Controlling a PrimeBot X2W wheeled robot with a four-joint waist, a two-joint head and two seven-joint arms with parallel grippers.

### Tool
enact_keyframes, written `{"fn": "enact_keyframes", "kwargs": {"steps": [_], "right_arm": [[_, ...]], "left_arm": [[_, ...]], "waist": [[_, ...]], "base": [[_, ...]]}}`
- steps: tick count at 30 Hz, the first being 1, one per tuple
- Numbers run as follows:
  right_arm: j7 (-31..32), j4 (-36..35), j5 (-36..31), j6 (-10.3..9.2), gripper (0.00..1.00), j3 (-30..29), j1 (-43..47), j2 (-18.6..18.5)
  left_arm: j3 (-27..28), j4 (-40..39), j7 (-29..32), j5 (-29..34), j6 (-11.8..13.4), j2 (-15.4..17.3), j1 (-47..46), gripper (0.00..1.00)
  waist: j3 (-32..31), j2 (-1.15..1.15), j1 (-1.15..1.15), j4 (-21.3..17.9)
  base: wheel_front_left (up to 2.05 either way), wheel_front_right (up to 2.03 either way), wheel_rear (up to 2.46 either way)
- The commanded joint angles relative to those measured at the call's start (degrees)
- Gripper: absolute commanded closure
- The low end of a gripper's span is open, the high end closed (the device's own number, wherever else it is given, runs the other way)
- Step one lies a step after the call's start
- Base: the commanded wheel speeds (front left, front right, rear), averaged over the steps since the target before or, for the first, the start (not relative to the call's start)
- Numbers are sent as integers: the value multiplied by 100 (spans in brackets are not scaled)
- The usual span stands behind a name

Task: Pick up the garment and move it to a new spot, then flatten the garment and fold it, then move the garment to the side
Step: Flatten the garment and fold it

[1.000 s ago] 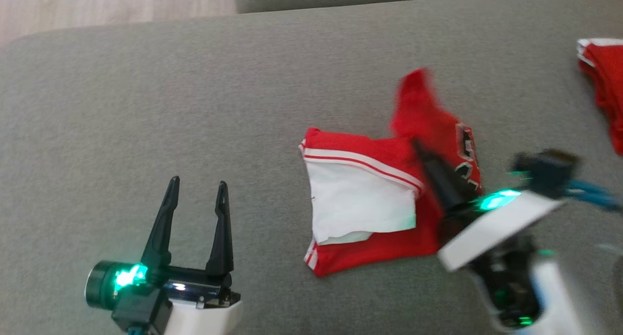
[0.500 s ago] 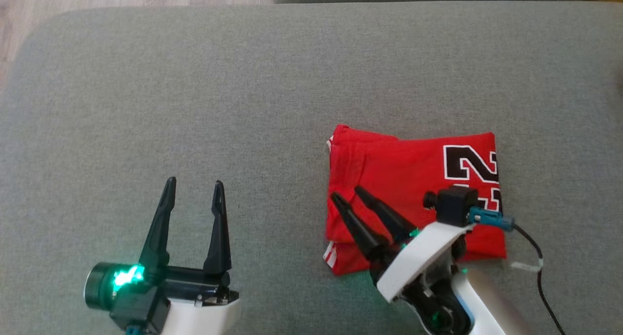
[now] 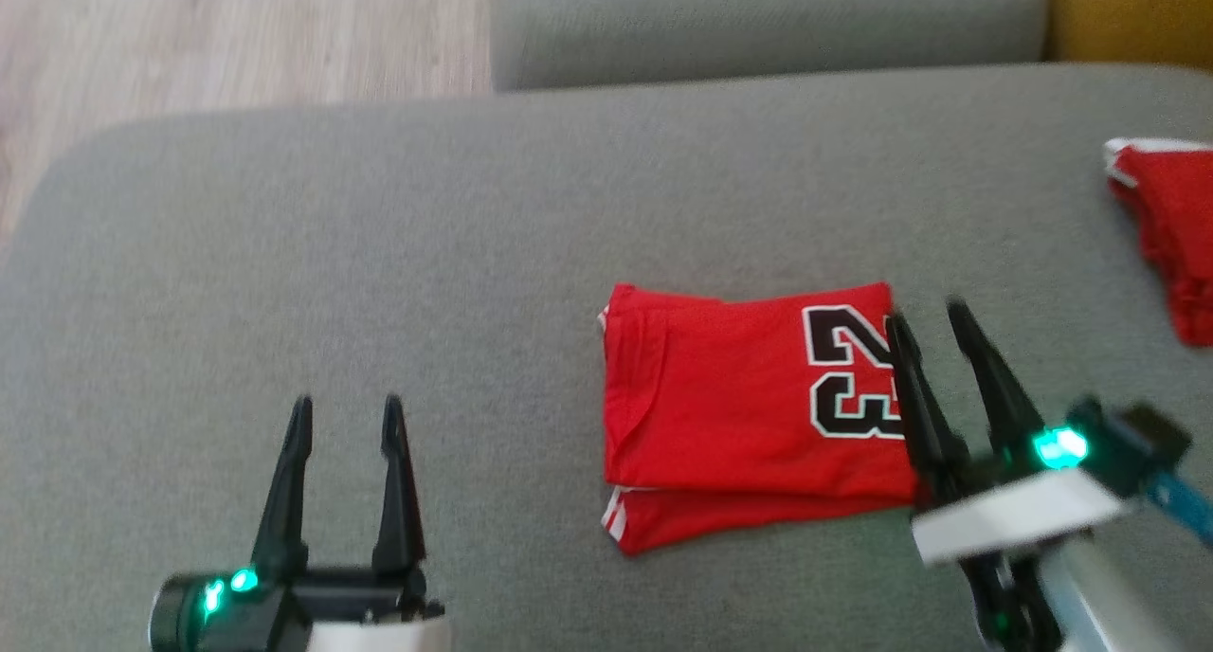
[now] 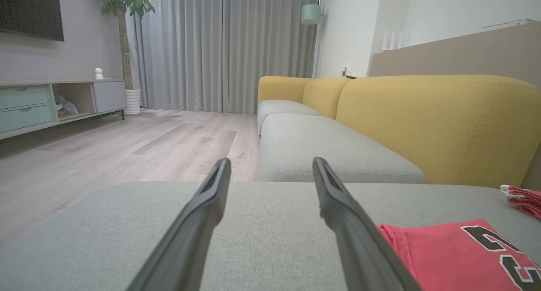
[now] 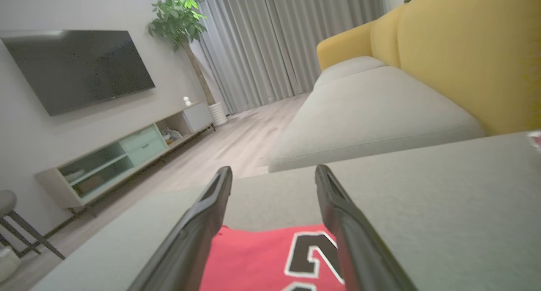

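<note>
The garment (image 3: 720, 415) lay folded, number up, on the sofa cushion (image 3: 379, 254). The right gripper (image 3: 926, 312) had its fingers spread and empty at the garment's right edge; the left gripper (image 3: 347, 403), fingers likewise spread, hung well apart to its left.

Clearance, grey cushion (image 3: 332, 254)
Open fabric is found left of the folded garment (image 3: 720, 415); the right end is occupied by a second red garment (image 3: 1170, 235) before a yellow backrest (image 4: 444, 122).
</note>
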Motion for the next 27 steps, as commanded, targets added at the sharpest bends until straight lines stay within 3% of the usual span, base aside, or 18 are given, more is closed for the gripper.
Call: {"fn": "enact_keyframes", "kwargs": {"steps": [1,6,12,27], "right_arm": [[-85,-87,-169,-5,0,6,125,-84],[-103,-280,-936,-5,0,-697,636,174],[-105,-362,-1616,-5,0,-866,1068,447],[-106,-239,-1962,-5,0,-838,1234,635]], "left_arm": [[198,-143,-29,-59,56,-36,6,0],[244,-122,-29,-250,155,-37,376,0],[412,92,-29,-57,146,-37,775,0],[513,344,-29,-12,129,-38,862,0]], "waist": [[-306,0,0,-140],[-666,0,0,-313],[-918,0,0,-429],[-997,0,0,-394]], "base": [[0,0,0],[0,0,0],[0,0,0],[0,0,0]]}}
